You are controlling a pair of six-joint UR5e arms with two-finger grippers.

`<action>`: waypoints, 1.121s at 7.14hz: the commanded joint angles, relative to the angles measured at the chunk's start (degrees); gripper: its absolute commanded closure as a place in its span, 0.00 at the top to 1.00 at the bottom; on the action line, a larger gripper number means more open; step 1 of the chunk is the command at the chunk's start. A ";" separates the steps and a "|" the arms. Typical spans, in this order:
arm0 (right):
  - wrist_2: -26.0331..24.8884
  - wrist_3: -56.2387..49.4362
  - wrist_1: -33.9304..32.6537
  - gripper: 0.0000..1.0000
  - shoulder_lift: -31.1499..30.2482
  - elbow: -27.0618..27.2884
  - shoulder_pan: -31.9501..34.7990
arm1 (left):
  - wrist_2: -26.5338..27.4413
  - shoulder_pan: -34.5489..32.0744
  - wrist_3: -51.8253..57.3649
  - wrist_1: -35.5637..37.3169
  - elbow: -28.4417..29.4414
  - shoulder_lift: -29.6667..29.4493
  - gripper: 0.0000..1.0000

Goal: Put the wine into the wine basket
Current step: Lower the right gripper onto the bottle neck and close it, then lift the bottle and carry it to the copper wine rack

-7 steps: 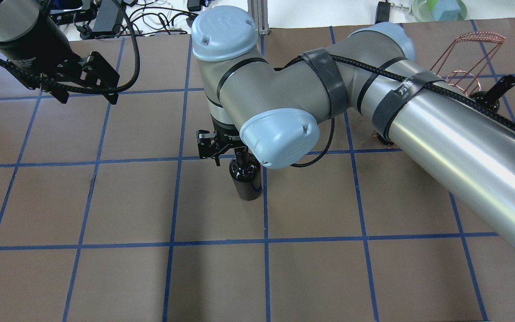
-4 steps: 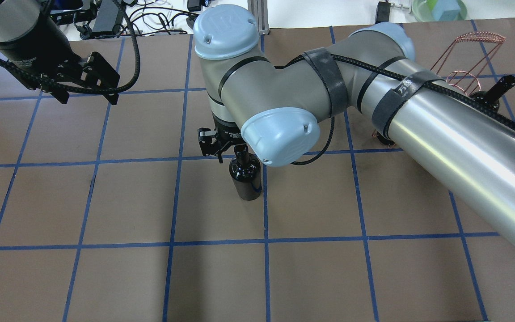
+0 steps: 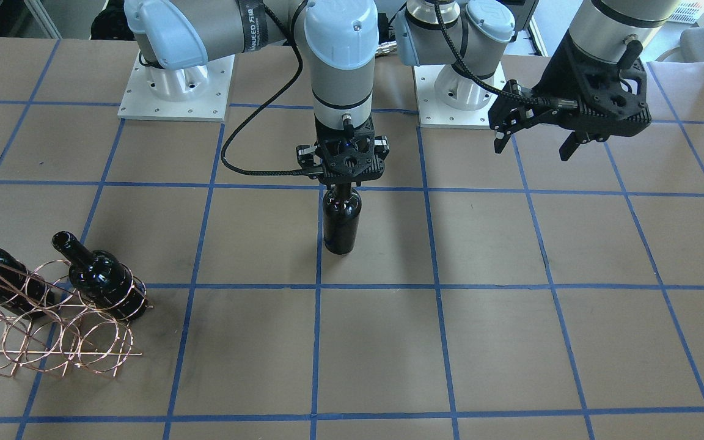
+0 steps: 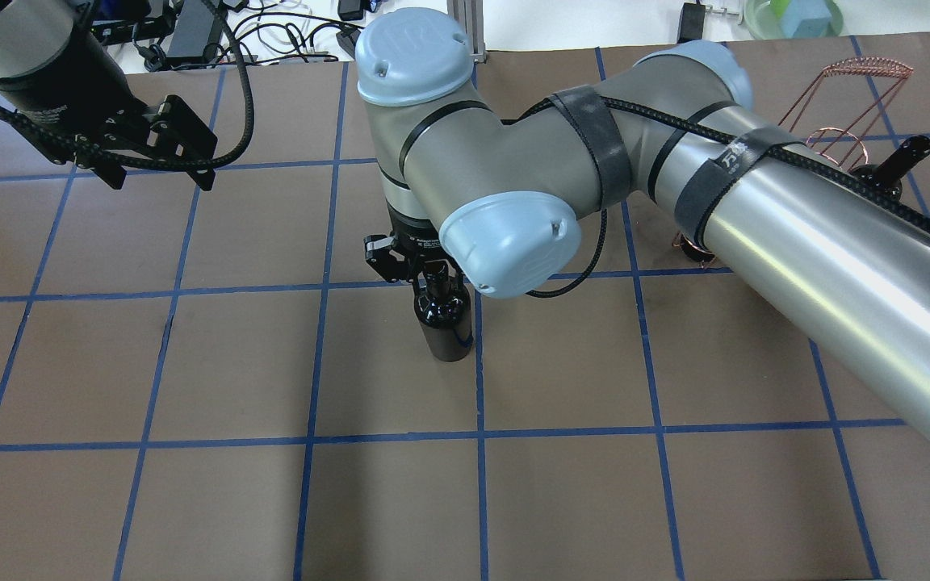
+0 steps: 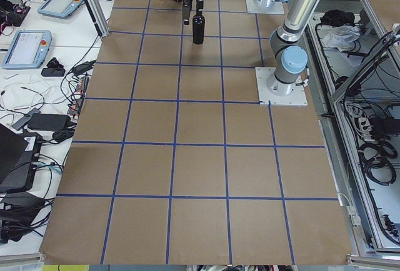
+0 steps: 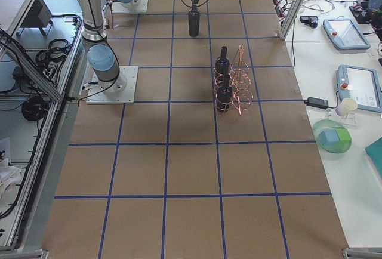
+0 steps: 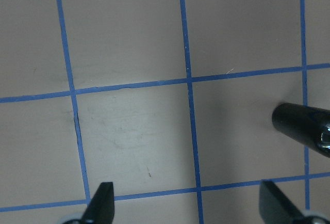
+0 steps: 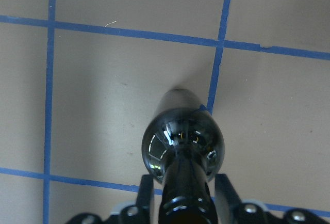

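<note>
Was closing right claw (image 3: 341, 183) on neck of upright wine (image 3: 341, 223) at bench (image 3: 511, 342) centre, for lifting to wine basket (image 3: 83, 353) at eight o'clock in front-facing view; held left claw (image 3: 532, 150) wide, clear, at two o'clock.

Table (image 5: 200, 171): brown-topped, blue tape grid (image 5: 156, 102) crossing it. White bench (image 5: 65, 37) running along at 10 o'clock in the left-side view, carrying tablets (image 5: 25, 47); black cables (image 5: 374, 152) hanging at 3 o'clock. Even light falling throughout.
</note>
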 commanded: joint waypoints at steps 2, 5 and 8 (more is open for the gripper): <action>0.24 -0.12 0.29 0.00 0.09 -0.07 -0.12 | -0.01 0.00 0.01 0.00 -0.03 0.00 1.00; -0.72 -5.61 3.78 0.00 -0.96 -2.51 -4.40 | -0.01 -0.08 0.19 0.00 -0.03 0.00 1.00; -0.90 -17.13 14.52 0.00 -6.04 -8.68 -14.94 | -0.01 -0.08 0.19 0.00 -0.12 0.00 1.00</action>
